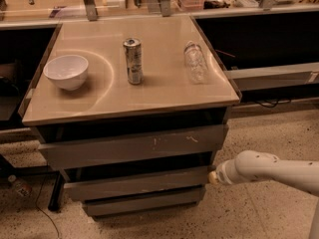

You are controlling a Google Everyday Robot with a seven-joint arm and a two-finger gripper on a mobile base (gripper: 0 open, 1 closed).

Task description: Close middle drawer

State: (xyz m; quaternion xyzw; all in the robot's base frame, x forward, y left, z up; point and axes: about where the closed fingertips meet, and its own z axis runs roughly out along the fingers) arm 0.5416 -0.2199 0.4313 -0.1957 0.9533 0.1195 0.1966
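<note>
Speckled stone floor surrounds a tan table (pixel 99 101) with three grey drawer fronts beneath its top. On the table a white bowl (pixel 66 71) sits at the left, a metal can (pixel 132 60) stands upright near the middle, and a clear plastic bottle (pixel 195 61) lies on its side at the right, all apart from each other. Below, the top drawer front (pixel 99 151), marked with pale scratches, juts out furthest. The middle drawer (pixel 137 183) sits just under it, pushed in so that only its plain front shows and none of its tray; a dark gap runs along its upper edge. The smallest front (pixel 144 201) is lowest. The white arm (pixel 269 169) reaches in from the right, and its pincer (pixel 212 177) is at the right end of the middle drawer's front, seemingly touching it. Whether the pincer is open or closed cannot be told.
</note>
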